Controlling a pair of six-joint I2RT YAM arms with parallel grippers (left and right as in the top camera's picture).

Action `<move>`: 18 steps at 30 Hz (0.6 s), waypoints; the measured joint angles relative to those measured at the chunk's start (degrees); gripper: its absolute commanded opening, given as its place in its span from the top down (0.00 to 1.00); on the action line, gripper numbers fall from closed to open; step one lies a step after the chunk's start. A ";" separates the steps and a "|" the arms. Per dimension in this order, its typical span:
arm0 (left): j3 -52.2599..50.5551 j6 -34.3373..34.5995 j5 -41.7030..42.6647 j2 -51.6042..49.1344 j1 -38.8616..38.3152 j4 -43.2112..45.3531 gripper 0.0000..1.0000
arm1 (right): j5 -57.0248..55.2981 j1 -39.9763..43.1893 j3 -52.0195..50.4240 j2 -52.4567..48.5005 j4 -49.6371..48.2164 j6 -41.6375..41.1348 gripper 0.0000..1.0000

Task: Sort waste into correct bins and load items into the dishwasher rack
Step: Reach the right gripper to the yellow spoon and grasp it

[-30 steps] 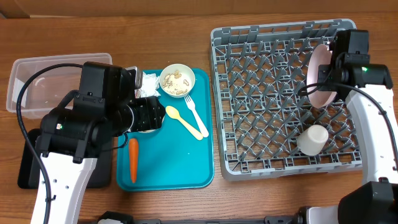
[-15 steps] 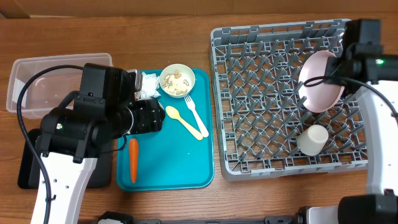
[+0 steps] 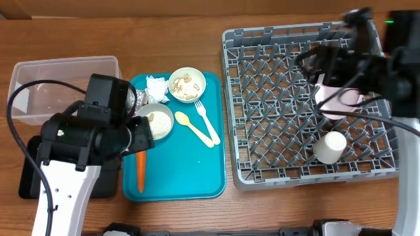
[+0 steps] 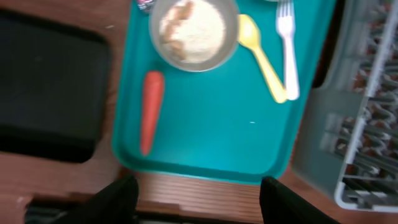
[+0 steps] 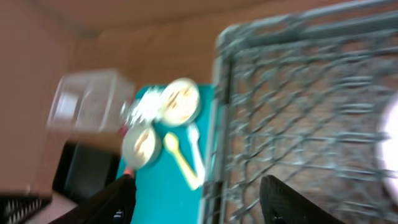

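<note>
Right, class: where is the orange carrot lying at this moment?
In the overhead view the carrot lies on the left part of the teal tray, just below the crumb-filled bowl and beside the black tray.

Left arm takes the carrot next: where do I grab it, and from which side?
Grip the carrot across its middle, coming straight down from above, jaws closing across its width. It lies flat beside the teal tray's rim, with its thick end close to the bowl, so the midsection likely gives the most room.
</note>
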State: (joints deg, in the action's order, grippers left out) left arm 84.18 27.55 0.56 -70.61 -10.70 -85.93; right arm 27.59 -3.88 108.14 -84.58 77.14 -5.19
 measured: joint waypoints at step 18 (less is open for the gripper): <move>16.57 2.84 -8.35 9.09 1.86 -10.71 0.05 | -23.82 -36.24 -5.95 -24.92 -8.17 -5.86 0.41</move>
State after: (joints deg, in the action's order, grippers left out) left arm 100.75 30.39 -7.79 -61.52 -8.84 -96.64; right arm 3.77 -40.12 102.19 -109.49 68.97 -11.05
